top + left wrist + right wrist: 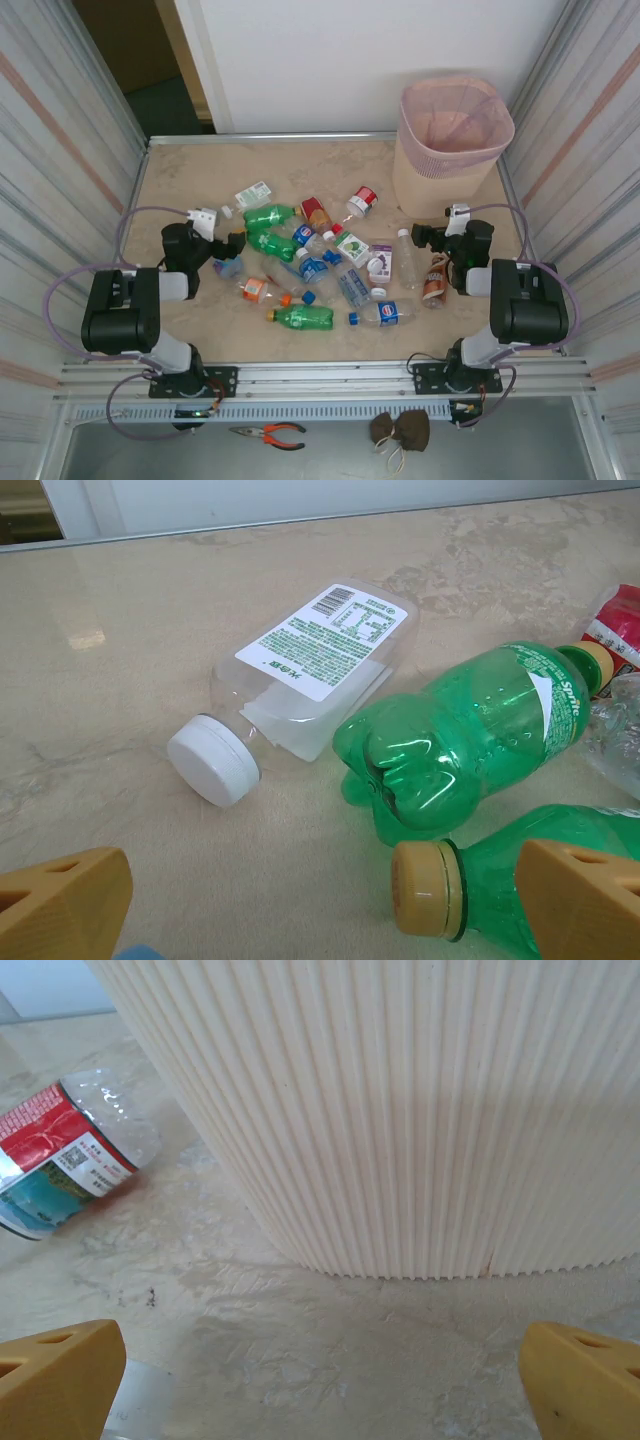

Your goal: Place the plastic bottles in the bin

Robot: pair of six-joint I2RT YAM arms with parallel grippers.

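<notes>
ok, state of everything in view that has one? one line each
left gripper, open, empty
right gripper, open, empty
bin, upright, no bottle seen inside
clear white-capped bottle, on its side, capped
green Sprite bottle, on its side, capped
second green bottle, on its side, yellow cap on
red-labelled bottle, on its side beside the bin

We look down on the whole bench [190,180] from high behind its near edge. Our left wrist view skims low over green bottles [460,740], and the right faces the bin [400,1110] closely; both appear overhead too.
</notes>
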